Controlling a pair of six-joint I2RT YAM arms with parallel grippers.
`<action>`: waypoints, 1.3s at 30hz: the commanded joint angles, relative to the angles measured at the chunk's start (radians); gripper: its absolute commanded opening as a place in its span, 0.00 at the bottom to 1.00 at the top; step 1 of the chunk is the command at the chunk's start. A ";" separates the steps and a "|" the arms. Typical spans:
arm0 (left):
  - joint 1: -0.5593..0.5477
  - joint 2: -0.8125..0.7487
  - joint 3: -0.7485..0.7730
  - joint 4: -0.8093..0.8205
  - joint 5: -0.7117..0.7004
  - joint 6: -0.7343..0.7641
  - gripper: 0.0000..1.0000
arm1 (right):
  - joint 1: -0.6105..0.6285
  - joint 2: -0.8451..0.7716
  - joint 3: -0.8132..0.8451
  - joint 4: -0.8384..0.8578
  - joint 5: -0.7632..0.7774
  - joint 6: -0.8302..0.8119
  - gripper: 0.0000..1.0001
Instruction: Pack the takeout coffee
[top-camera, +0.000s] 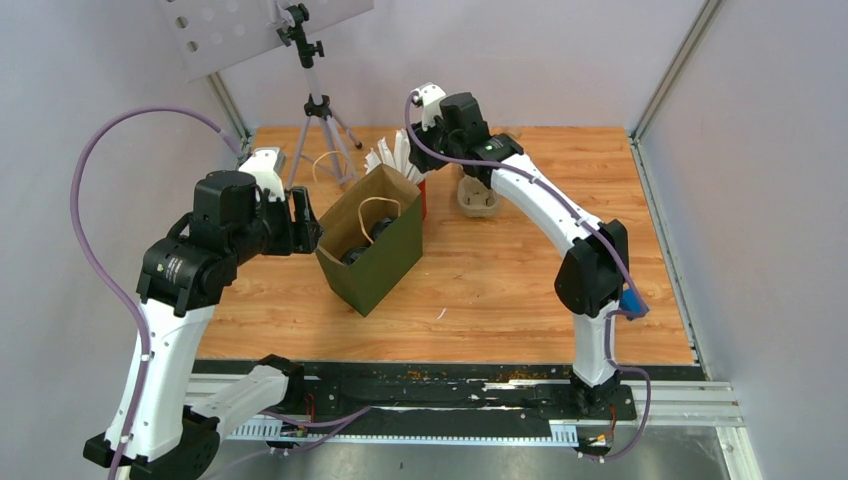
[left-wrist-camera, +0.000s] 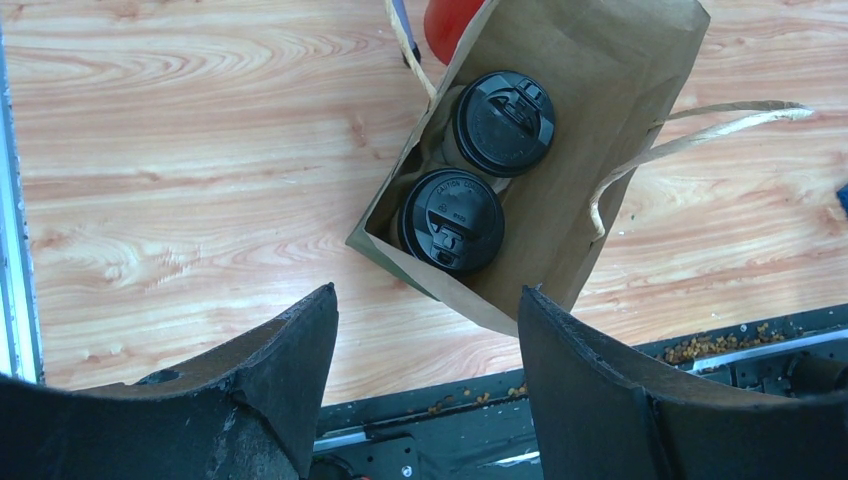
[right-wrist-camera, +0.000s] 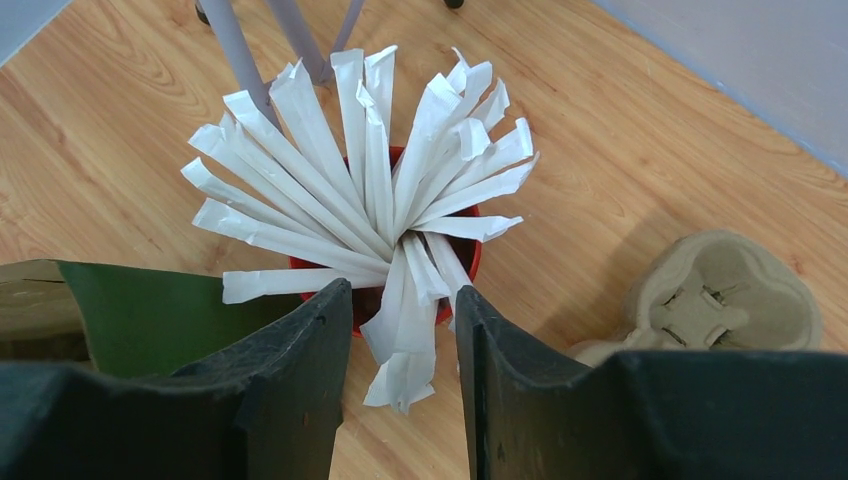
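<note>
Two takeout coffee cups, white with black lids (left-wrist-camera: 504, 122) (left-wrist-camera: 452, 220), stand side by side inside an open green paper bag (left-wrist-camera: 600, 130). From above, the bag (top-camera: 372, 240) sits mid-table with the lids (top-camera: 383, 230) showing in its mouth. My left gripper (left-wrist-camera: 428, 300) hovers open on the near-left side of the bag, empty. My right gripper (right-wrist-camera: 403, 300) hangs over the red cup (right-wrist-camera: 470, 262) of white wrapped straws (right-wrist-camera: 370, 190). A few drooping straws (right-wrist-camera: 405, 340) lie in the gap between its fingers, which do not press on them.
A beige pulp cup tray (right-wrist-camera: 715, 300) lies right of the red cup, also visible from above (top-camera: 478, 197). A tripod (top-camera: 318, 110) stands at the back left. The bag's twisted paper handles (left-wrist-camera: 700, 135) stick out sideways. Crumbs lie on the black rail (top-camera: 440, 375) at the table's near edge.
</note>
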 joint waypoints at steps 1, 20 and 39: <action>0.005 -0.016 0.030 0.026 -0.009 0.015 0.74 | 0.006 0.026 0.023 -0.008 -0.015 -0.005 0.43; 0.006 -0.036 0.003 0.059 0.006 0.012 0.74 | 0.005 -0.059 0.096 -0.044 -0.013 -0.047 0.02; 0.006 -0.030 0.020 0.045 0.018 0.035 0.74 | 0.004 -0.088 0.044 -0.036 -0.020 -0.042 0.02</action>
